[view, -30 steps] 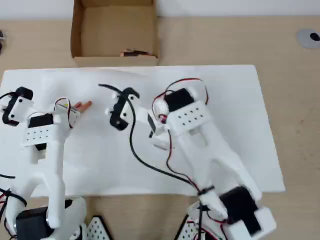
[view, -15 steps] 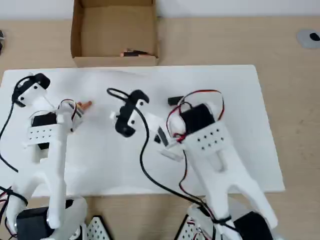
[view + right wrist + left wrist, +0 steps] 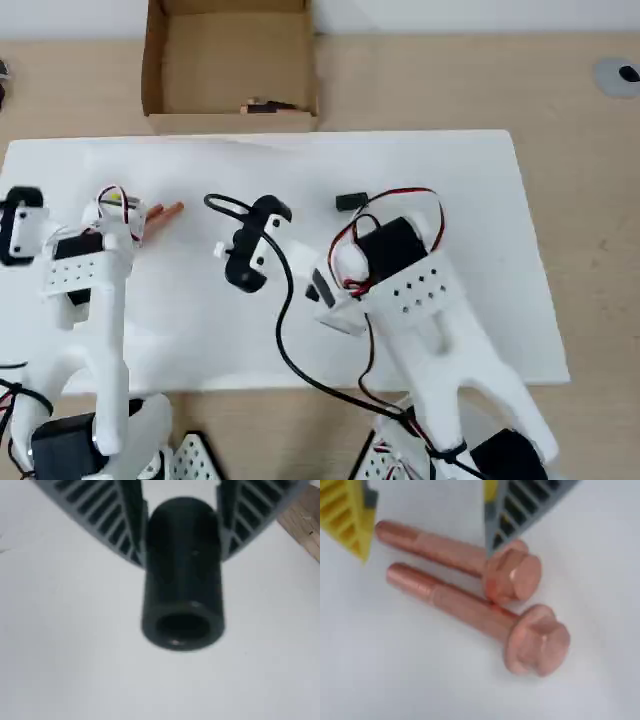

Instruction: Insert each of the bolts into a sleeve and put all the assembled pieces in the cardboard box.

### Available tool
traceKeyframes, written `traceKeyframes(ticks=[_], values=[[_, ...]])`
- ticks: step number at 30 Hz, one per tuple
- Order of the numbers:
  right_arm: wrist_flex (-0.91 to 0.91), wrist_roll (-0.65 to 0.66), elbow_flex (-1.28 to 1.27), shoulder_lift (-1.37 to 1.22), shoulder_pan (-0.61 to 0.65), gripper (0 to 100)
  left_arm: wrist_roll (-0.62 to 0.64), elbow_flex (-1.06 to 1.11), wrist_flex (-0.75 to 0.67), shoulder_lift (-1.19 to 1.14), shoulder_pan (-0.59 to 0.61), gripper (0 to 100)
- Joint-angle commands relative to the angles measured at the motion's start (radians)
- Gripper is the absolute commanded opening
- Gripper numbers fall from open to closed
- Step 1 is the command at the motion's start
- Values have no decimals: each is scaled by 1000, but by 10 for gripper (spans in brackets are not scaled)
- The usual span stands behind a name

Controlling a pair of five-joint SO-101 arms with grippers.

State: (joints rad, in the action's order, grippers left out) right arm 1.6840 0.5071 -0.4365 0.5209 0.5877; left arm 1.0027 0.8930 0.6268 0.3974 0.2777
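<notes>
Copper bolts [image 3: 475, 615], two, lie side by side on white sheet [image 3: 420, 680], heads touching. Left tool [image 3: 427, 550] open, hovering above the bolts. Right tool [image 3: 182, 557] clamps black sleeve [image 3: 182, 595], bore facing out. Close on one bolt only, mid-shank; keep neighbour undisturbed. Lift level so tip meets bore squarely. Cardboard box [image 3: 230, 122] sits beyond sheet.

I count two copper bolts: first bolt [image 3: 440, 550], second bolt [image 3: 470, 612]. Two black sleeves: first sleeve [image 3: 182, 580], second sleeve [image 3: 350, 201]. One cardboard box [image 3: 152, 70]; one assembled piece [image 3: 265, 105] inside.
</notes>
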Motion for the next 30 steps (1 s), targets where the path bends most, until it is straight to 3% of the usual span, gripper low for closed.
traceKeyframes(ticks=[1, 8, 13, 17, 24, 30], values=[[5, -8, -1, 27, 16, 11, 97, 3, -41, 4, 11, 167], [2, -6, -1, 27, 19, 11, 253, -34, -5, 4, 14, 144], [3, -6, -1, 27, 19, 11, 262, -25, -5, -5, 12, 157], [3, -6, -1, 27, 19, 11, 262, -84, 6, -139, 8, 158], [5, -6, -1, 27, 19, 11, 281, -431, 299, -464, 6, 156], [5, -6, -1, 27, 19, 11, 308, -565, 430, -572, -52, 158]])
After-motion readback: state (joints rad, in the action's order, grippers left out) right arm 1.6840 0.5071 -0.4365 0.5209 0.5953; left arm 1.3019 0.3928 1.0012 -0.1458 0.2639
